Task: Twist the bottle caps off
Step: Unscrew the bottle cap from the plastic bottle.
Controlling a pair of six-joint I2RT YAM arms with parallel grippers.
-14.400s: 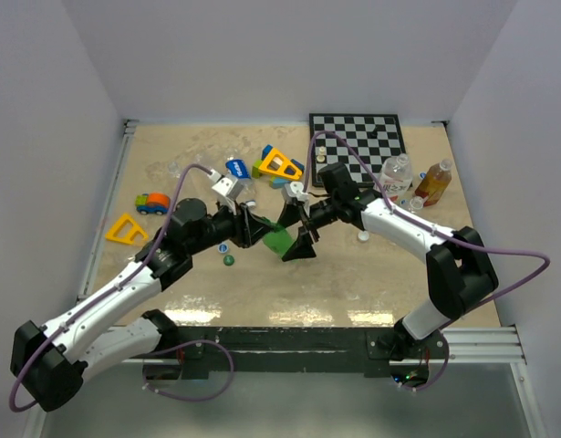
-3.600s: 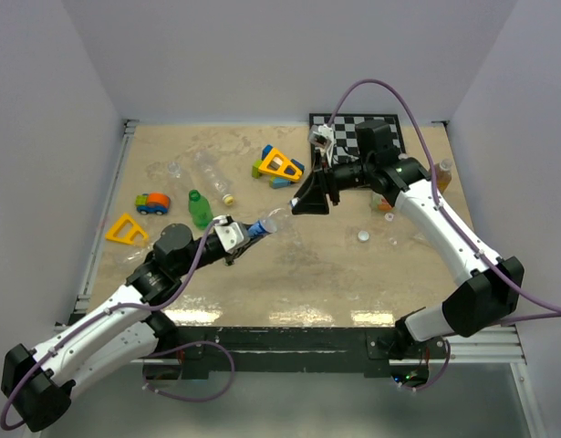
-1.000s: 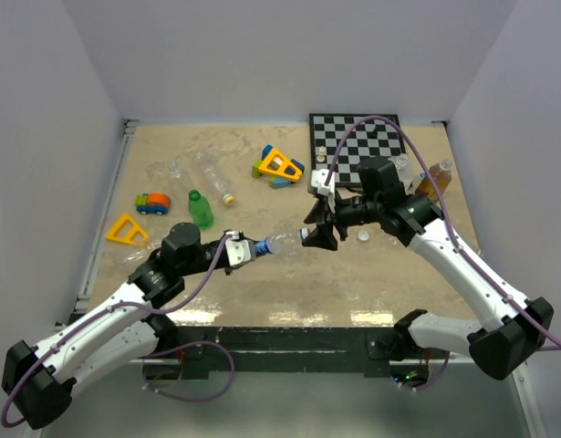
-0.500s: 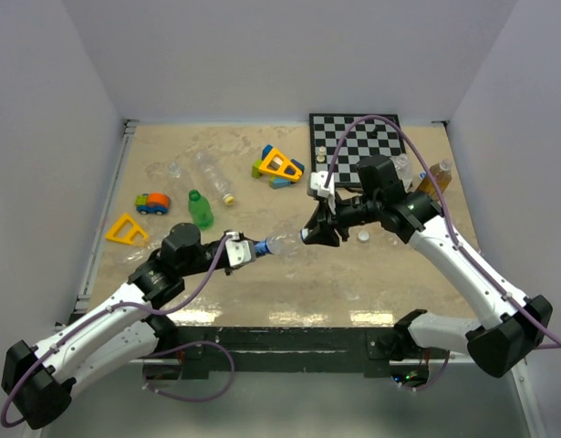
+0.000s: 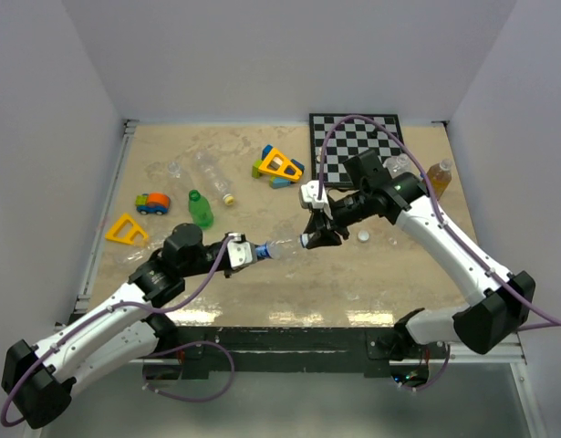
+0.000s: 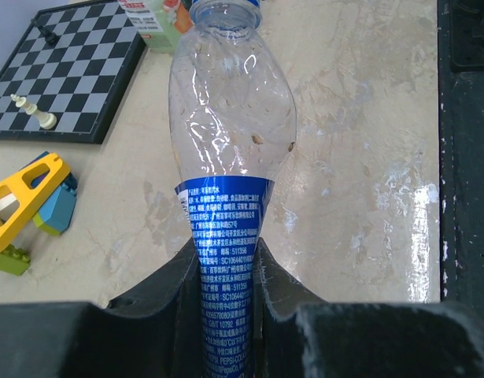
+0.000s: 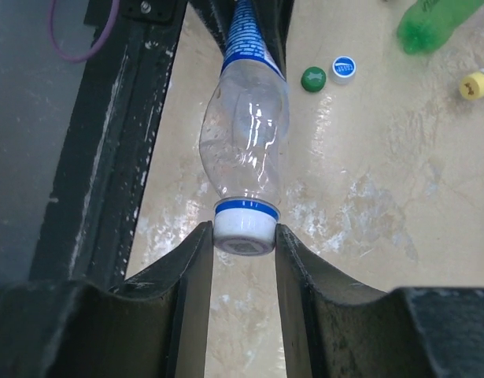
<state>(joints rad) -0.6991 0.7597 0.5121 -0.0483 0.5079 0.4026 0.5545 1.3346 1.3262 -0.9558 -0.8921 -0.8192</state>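
A clear bottle (image 5: 278, 246) with a blue label is held level above the table between the two arms. My left gripper (image 5: 239, 253) is shut on its labelled lower end, and the label (image 6: 226, 260) is pinched flat between the fingers. The bottle's white cap (image 7: 243, 228), with a blue ring behind it, sits between the fingers of my right gripper (image 7: 243, 236), and both fingers touch its sides. In the top view the right gripper (image 5: 307, 241) meets the bottle's neck end. Loose green (image 7: 313, 78) and blue-and-white (image 7: 344, 68) caps lie on the table below.
A green bottle (image 5: 200, 208) and a clear bottle (image 5: 210, 173) with a yellow cap lie at the back left. Toy blocks (image 5: 278, 166), a toy car (image 5: 152, 202) and a yellow triangle (image 5: 126, 229) are nearby. A chessboard (image 5: 358, 137) and two bottles (image 5: 438, 178) stand back right. A white cap (image 5: 363, 235) lies near the right arm.
The right gripper's fingers have closed onto the white cap, and its wrist has shifted and turned. The left arm and the bottle have moved down and sideways.
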